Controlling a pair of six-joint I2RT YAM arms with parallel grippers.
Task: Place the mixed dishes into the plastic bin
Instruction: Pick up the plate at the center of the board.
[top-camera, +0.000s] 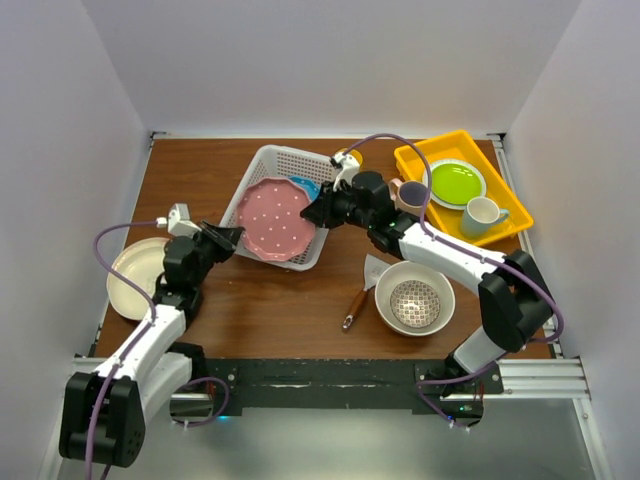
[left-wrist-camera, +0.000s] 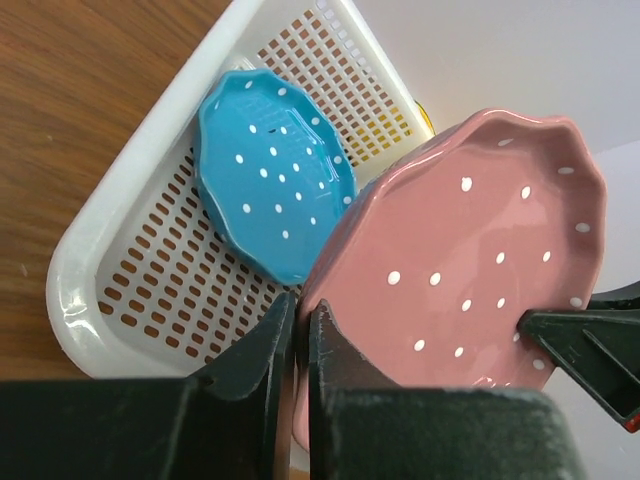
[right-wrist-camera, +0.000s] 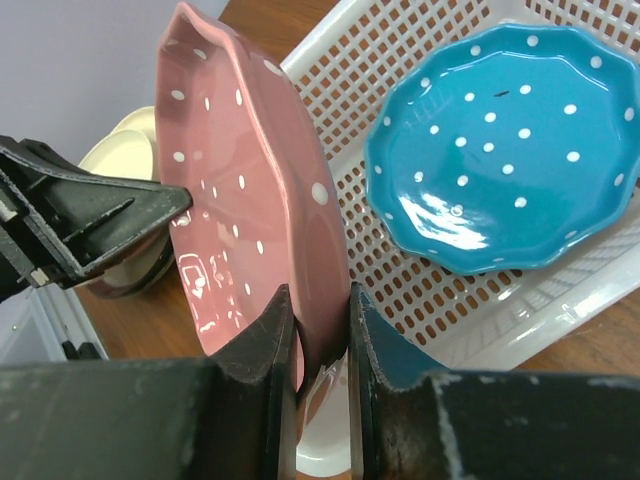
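Observation:
The pink dotted plate (top-camera: 272, 218) is held tilted over the near end of the white lattice bin (top-camera: 262, 165), one gripper on each side. My left gripper (top-camera: 232, 238) is shut on its left rim (left-wrist-camera: 300, 305). My right gripper (top-camera: 315, 212) is shut on its right rim (right-wrist-camera: 318, 295). The plate fills part of the left wrist view (left-wrist-camera: 470, 250) and the right wrist view (right-wrist-camera: 235, 200). A blue dotted plate (left-wrist-camera: 270, 180) lies inside the bin (left-wrist-camera: 100, 270), also in the right wrist view (right-wrist-camera: 505, 150). A cream plate (top-camera: 135, 275) lies at the far left.
A large cream bowl (top-camera: 400, 275) with a small patterned bowl (top-camera: 414, 303) inside sits front right, a wooden-handled spatula (top-camera: 358, 292) beside it. The yellow tray (top-camera: 505, 180) holds a lime-green plate (top-camera: 457, 183) and a pale mug (top-camera: 483, 215). A purple-lined mug (top-camera: 405, 192) stands by the right arm.

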